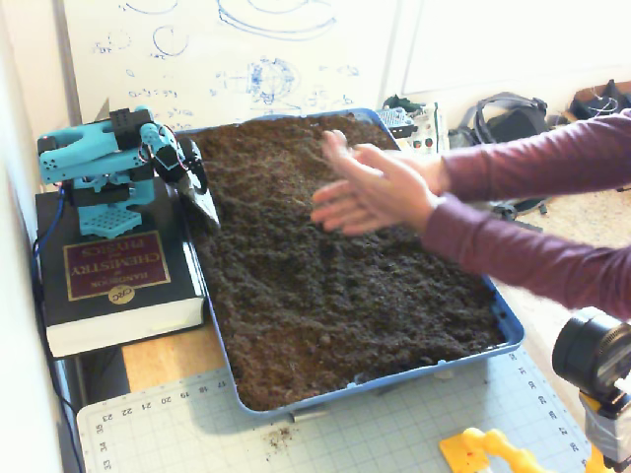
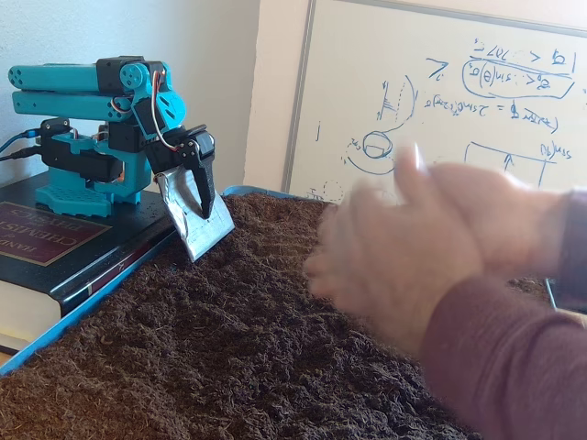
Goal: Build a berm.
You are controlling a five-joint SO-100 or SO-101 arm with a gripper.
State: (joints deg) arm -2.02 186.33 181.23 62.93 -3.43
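Note:
A blue tray (image 1: 399,378) holds loose dark brown soil (image 1: 325,286), also seen close up in a fixed view (image 2: 183,348). The soil lies roughly flat and lumpy; no berm shows in either fixed view. My teal arm (image 1: 99,158) sits folded on a book at the tray's left edge. My gripper (image 1: 205,202) hangs over the tray's rim, just above the soil. It carries a flat metal blade (image 2: 188,220) with the black finger (image 2: 205,179) lying against it, and looks shut. A person's two hands (image 1: 370,187) are together above the soil's middle, blurred.
A thick dark book (image 1: 108,276) under the arm borders the tray's left side. A green cutting mat (image 1: 345,434) lies in front of the tray, with a yellow object (image 1: 483,453) and a camera (image 1: 596,360) at the right. A whiteboard (image 2: 459,101) stands behind.

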